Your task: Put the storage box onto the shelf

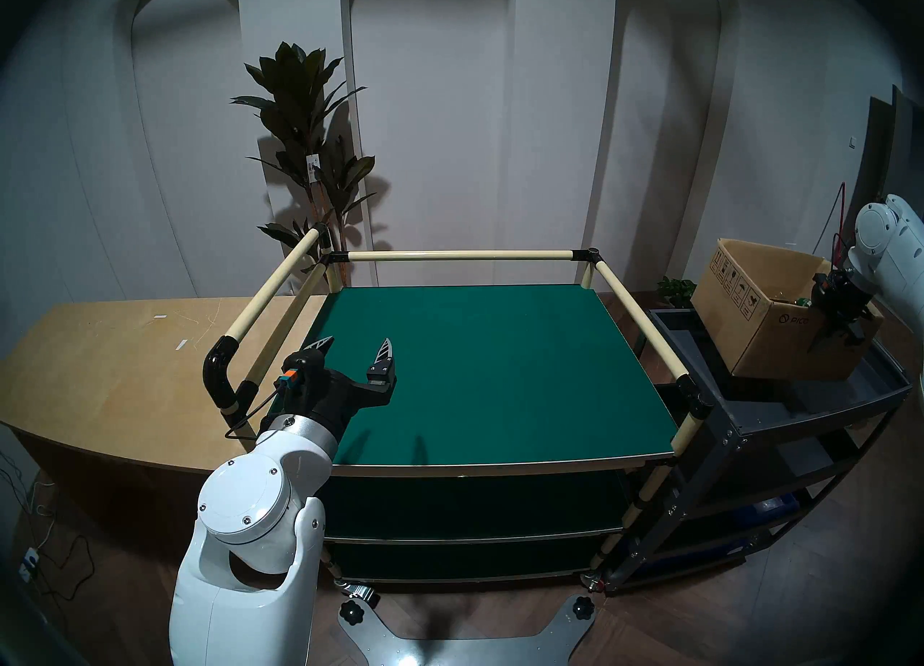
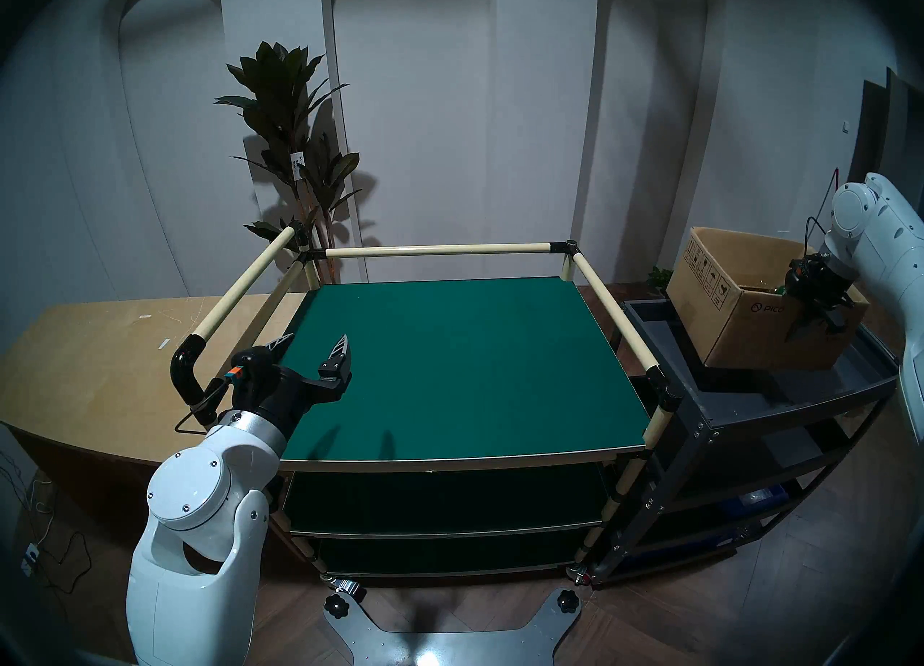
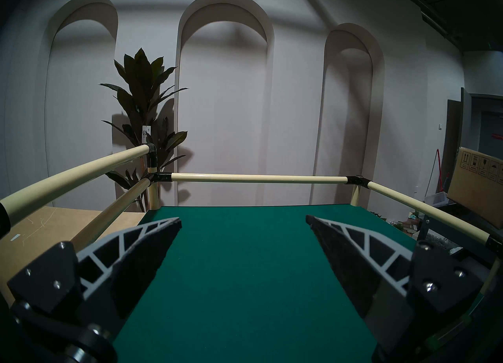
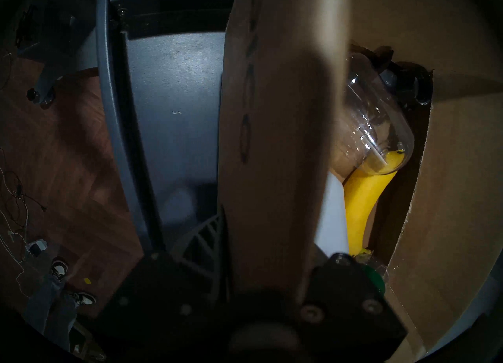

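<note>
The storage box (image 1: 760,320), brown cardboard with a PICO logo, is tilted over the black cart at the far right. It also shows in the head stereo right view (image 2: 740,320) and at the right edge of the left wrist view (image 3: 479,190). My right gripper (image 1: 840,330) is shut on the box's near wall (image 4: 272,136), one finger outside and one inside. The shelf (image 1: 500,375) has a bare dark green top board and cream rails, in front of me. My left gripper (image 1: 357,341) is open and empty above its left part (image 3: 243,219).
The black metal cart (image 1: 800,415) stands right against the shelf's right side. A wooden counter (image 1: 125,365) lies to the left, a potted plant (image 1: 300,125) behind. A banana (image 4: 364,196) and a clear bottle (image 4: 375,125) lie inside the box. Cream rails (image 1: 460,255) line the shelf top's left, back and right sides.
</note>
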### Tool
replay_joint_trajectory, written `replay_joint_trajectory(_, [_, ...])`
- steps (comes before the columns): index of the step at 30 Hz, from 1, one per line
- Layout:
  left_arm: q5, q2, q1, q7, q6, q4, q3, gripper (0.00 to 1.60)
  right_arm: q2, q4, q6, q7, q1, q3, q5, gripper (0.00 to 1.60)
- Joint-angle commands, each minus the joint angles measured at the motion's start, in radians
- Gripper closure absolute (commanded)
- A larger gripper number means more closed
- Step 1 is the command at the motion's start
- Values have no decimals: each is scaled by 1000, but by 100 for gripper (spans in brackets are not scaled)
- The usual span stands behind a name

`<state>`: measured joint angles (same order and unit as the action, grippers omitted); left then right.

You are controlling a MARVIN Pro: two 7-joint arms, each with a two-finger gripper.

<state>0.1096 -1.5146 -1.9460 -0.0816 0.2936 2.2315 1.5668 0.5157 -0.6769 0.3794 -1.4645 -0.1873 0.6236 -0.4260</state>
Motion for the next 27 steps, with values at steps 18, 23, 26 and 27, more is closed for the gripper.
replay_joint_trajectory(18, [0,1,6,-2,-5,21,0,0,84,-47,66,-19,202,53,-132,160])
replay_joint_trajectory(23, [0,1,6,-2,-5,20,0,0,103,-74,98,-19,217,25,-98,160])
replay_joint_trajectory(26, [0,1,6,-2,-5,20,0,0,102,-105,116,-16,205,10,-78,160])
replay_joint_trajectory(27, [0,1,6,-2,-5,20,0,0,100,-117,125,-13,199,3,-68,160])
